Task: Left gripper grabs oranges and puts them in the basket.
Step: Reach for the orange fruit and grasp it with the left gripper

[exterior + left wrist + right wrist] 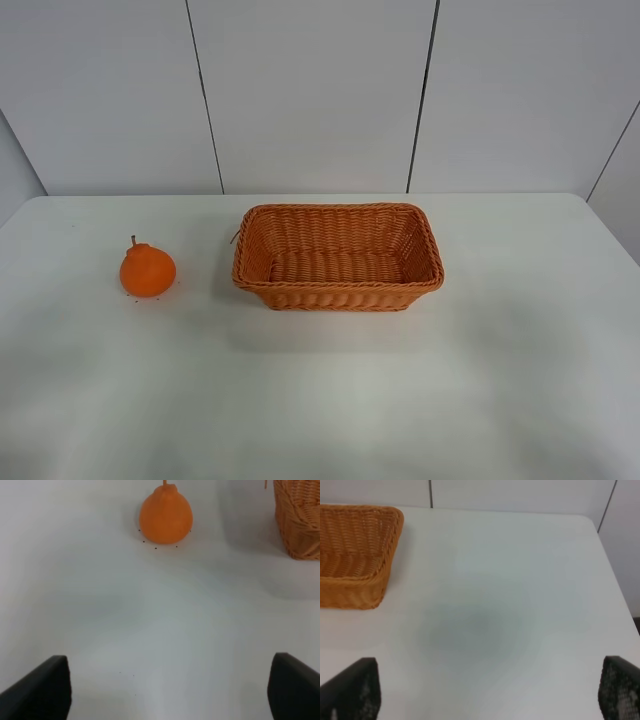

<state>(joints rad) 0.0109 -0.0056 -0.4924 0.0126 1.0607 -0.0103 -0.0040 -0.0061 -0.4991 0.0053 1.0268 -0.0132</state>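
The orange point(147, 270) stands upright on the white table, left of the wicker basket point(338, 292), a short gap apart. The basket is empty. Neither arm shows in the exterior high view. In the left wrist view the orange point(165, 515) lies well ahead of my left gripper point(169, 692), whose two black fingers point(42, 690) stand wide apart and empty; a corner of the basket point(299, 520) shows beside it. In the right wrist view my right gripper point(492, 690) is open and empty over bare table, with the basket's corner point(355, 587) ahead.
The white table point(330, 390) runs to a grey panelled wall behind. Its right edge point(615, 580) shows in the right wrist view. Small dark specks point(155, 547) lie on the table around the orange.
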